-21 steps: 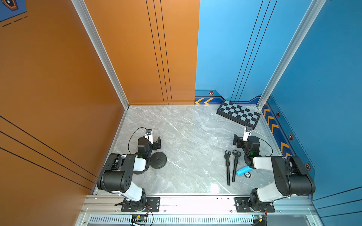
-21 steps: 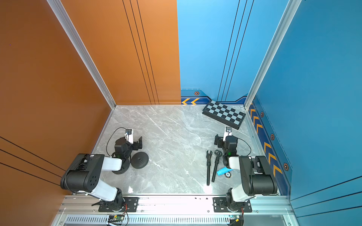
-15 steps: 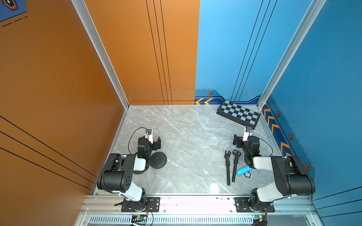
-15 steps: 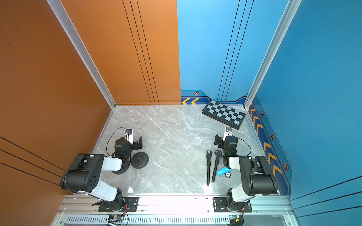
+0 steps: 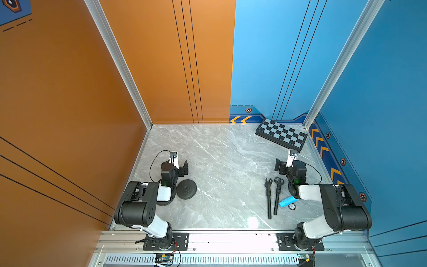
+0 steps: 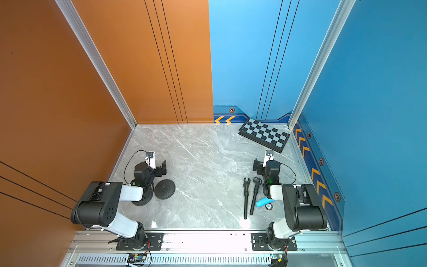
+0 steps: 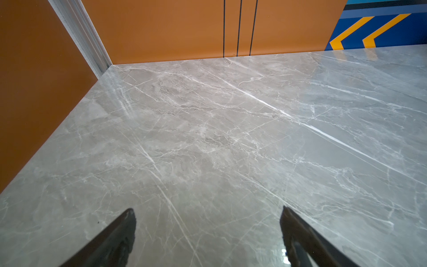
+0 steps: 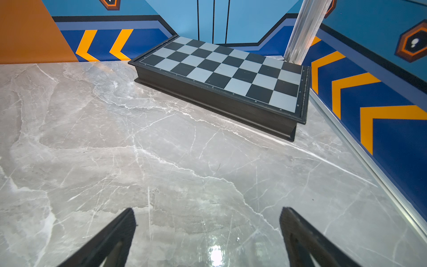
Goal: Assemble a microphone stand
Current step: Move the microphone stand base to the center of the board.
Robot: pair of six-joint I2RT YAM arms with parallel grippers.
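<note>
Opening stillness: nothing has shifted over the past moment, and you have yet to touch a part. Your left gripper [image 7: 208, 212] stands wide and empty over the bare marble table [image 7: 231, 138]. Your right gripper [image 8: 208, 211] is just as wide and holds nothing, pointing toward the chessboard [image 8: 219, 69] at the table's 1 o'clock.

In both top views the round black base [image 5: 186, 189] lies flat at about 8 o'clock, just beside the left arm. The two clip-topped poles [image 5: 269, 201] lie side by side at 4 o'clock, next to the right arm. A blue cylinder [image 5: 286, 201] and a small round disc [image 5: 292, 206] sit at the poles' 3 o'clock.

With no change, the whole assembly still lies ahead. A first reach for the poles or the base looks likely.
</note>
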